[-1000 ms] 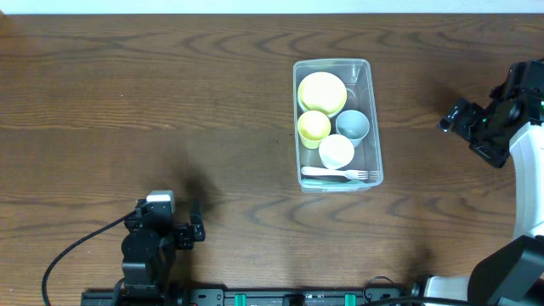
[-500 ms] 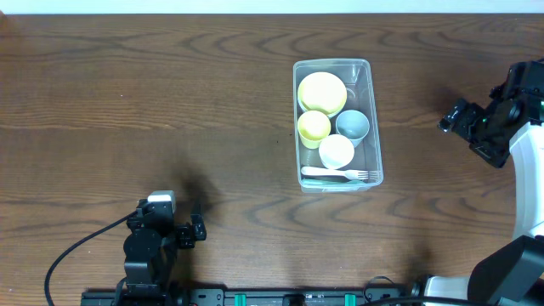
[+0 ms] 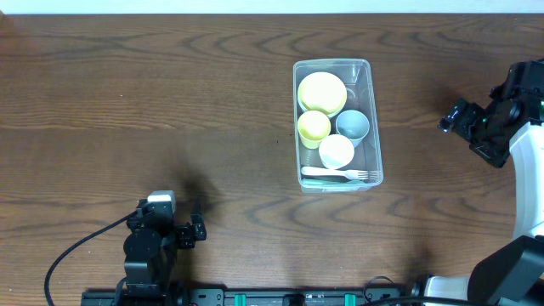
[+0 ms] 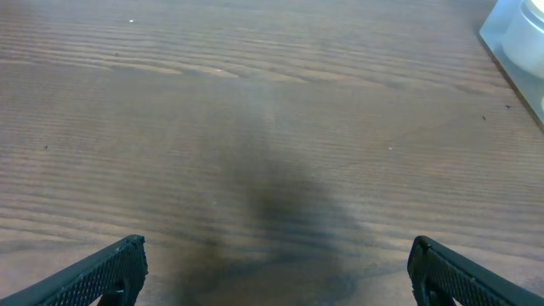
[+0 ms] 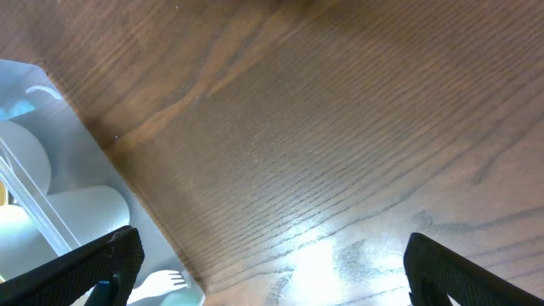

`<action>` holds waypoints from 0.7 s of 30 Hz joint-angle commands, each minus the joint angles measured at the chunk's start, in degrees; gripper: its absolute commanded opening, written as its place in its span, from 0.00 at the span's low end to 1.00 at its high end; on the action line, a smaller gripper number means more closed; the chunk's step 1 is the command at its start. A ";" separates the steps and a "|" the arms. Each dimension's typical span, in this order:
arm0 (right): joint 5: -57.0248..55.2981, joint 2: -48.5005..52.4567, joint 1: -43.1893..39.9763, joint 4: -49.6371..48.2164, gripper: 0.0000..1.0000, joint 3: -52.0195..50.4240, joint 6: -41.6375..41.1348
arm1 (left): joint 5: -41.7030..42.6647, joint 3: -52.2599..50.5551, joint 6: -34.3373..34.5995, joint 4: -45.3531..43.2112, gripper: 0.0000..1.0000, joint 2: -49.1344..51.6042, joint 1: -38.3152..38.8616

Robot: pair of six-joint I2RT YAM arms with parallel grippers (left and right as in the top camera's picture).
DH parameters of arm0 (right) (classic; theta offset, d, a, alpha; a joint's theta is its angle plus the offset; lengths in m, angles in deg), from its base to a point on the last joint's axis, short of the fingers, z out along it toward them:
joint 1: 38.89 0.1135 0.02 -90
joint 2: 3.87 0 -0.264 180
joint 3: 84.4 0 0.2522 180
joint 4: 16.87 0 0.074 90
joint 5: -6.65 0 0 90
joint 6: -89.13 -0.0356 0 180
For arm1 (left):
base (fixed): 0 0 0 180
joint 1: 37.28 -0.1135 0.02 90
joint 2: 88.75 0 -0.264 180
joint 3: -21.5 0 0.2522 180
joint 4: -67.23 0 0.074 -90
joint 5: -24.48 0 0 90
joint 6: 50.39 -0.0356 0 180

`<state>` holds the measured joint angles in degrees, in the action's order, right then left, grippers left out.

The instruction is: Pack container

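The clear plastic container (image 3: 375, 119) stands right of the table's centre. It holds a yellow bowl (image 3: 322, 92), a yellow cup (image 3: 313, 127), a grey-blue cup (image 3: 352, 126), a white cup (image 3: 336, 151) and a white fork (image 3: 338, 174). My left gripper (image 3: 198, 230) is open and empty at the front left, far from the container; its fingertips (image 4: 115, 268) show spread over bare wood. My right gripper (image 3: 455, 116) is open and empty, right of the container. The right wrist view shows the container's wall (image 5: 59, 161) and the fork (image 5: 166, 279) at its left edge.
The dark wood table (image 3: 170, 110) spans the overhead view. A black cable (image 3: 68, 255) loops by the left arm's base at the front edge. The container's corner (image 4: 518, 34) shows at the top right of the left wrist view.
The left arm has held still. The right arm and the container's contents have not moved.
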<state>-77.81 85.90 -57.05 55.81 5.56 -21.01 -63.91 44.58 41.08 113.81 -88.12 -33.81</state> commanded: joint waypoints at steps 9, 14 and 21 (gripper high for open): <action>-0.17 -1.51 0.07 0.04 0.99 -0.07 0.48 | 0.79 -0.70 0.09 -0.33 0.98 -0.39 -0.28; -1.88 -8.59 4.17 0.90 0.99 -0.22 2.03 | 0.79 -0.70 0.11 -0.33 0.98 -0.39 -0.28; -8.11 -21.22 11.96 -3.04 0.99 -1.09 12.72 | 0.76 -0.70 0.11 -0.33 0.98 -0.39 -0.28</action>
<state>-82.97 69.12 -47.67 54.17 5.28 -15.18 -63.91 44.58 41.08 113.77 -88.12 -33.81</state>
